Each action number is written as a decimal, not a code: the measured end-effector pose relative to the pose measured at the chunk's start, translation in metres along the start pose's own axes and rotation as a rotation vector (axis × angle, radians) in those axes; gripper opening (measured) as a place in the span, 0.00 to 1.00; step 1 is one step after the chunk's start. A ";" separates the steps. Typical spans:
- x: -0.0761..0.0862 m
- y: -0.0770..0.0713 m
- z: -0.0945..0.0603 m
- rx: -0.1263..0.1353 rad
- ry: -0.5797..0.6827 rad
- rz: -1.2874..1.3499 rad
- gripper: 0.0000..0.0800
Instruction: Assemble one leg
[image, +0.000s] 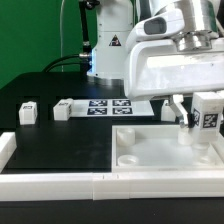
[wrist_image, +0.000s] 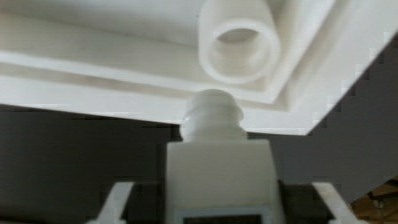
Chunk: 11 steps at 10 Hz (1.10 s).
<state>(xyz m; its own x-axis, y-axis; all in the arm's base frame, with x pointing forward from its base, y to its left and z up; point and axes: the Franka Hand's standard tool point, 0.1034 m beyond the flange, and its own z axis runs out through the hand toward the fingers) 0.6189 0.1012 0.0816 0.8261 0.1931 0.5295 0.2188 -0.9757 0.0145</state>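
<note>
Jaws grip leg (image: 208, 118) upright, just beside panel (image: 140, 162) corner recess (wrist_image: 240, 45)

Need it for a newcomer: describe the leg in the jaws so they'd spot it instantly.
Find the large white panel at the exterior view's lower right. Over it the gripper holds the leg upright in its jaws. The three other legs sit loose on the table, by the marker board.

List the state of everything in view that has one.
Gripper: jaws shut on the leg.
Leg: held upright over the panel corner, peg short of the recess, not yet in.
Recess: empty.
Panel: flat on the table.
Loose legs: on the table, apart from the panel.
Marker board: flat on the table.
</note>
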 end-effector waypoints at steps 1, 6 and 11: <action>-0.001 0.000 0.001 0.000 0.000 0.000 0.36; -0.012 -0.008 0.007 0.008 -0.019 -0.007 0.36; -0.016 -0.015 0.009 0.015 -0.027 -0.016 0.36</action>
<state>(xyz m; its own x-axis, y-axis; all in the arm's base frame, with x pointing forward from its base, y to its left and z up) 0.6072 0.1138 0.0659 0.8361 0.2114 0.5062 0.2395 -0.9708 0.0099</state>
